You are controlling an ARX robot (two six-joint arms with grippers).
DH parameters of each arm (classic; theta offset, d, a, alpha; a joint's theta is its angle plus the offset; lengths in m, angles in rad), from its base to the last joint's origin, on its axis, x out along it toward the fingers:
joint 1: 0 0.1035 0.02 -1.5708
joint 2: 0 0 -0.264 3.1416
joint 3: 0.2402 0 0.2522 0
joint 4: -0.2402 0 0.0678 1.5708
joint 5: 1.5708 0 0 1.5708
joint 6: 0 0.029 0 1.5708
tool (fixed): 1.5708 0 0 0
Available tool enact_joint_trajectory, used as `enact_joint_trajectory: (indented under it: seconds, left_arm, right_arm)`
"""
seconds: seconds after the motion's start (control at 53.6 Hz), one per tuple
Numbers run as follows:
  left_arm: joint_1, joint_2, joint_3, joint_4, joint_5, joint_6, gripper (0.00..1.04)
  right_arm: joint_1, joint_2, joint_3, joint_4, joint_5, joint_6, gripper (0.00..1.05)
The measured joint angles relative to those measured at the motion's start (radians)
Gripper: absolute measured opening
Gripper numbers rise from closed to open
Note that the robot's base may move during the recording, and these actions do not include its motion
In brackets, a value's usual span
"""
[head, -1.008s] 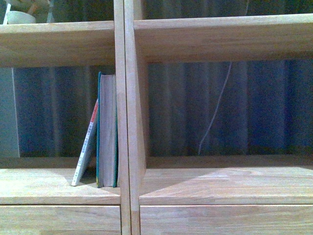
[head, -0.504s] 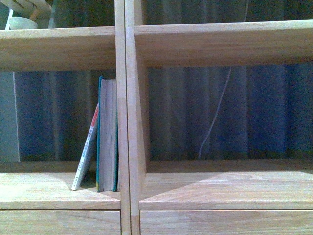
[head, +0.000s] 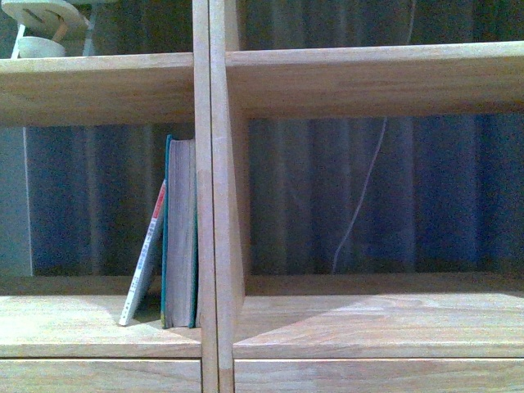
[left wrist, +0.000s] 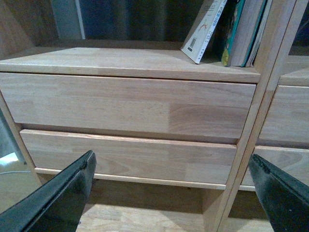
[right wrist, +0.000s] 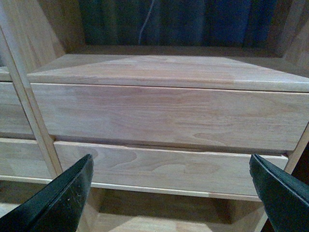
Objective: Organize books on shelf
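Both grippers are spread wide and carry nothing: the left gripper [left wrist: 171, 193] hangs low in front of the drawers [left wrist: 130, 104] under the books, and the right gripper [right wrist: 171, 193] hangs in front of the drawers on the other side of the central divider [head: 214, 196]. Neither arm shows in the front view.

On the shelf [head: 360, 78], the teal book [head: 180, 233] stands upright with its side against the central divider. The white paperback [head: 146, 262] sits just beside it, further from the divider, tilted so its top leans on the teal book while its foot rests out on the board. The compartment on the far side of the divider holds no books.

Judging by this, the books have not been touched yet and the task is still to be started. What is left is squaring up the paperback: the left gripper would need to rise to shelf level and nudge the foot of the paperback toward the divider until it stands straight.
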Motion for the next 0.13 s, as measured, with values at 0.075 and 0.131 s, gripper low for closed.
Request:
enact_joint_trajectory:
  seconds: [0.075, 0.131]
  left_arm:
    - [0.000, 0.000, 0.000, 0.000, 0.000, 0.000, 0.97]
    - [0.000, 0.000, 0.000, 0.000, 0.000, 0.000, 0.97]
  right_arm:
    - [0.000, 0.000, 0.000, 0.000, 0.000, 0.000, 0.98]
    - [0.000, 0.000, 0.000, 0.000, 0.000, 0.000, 0.98]
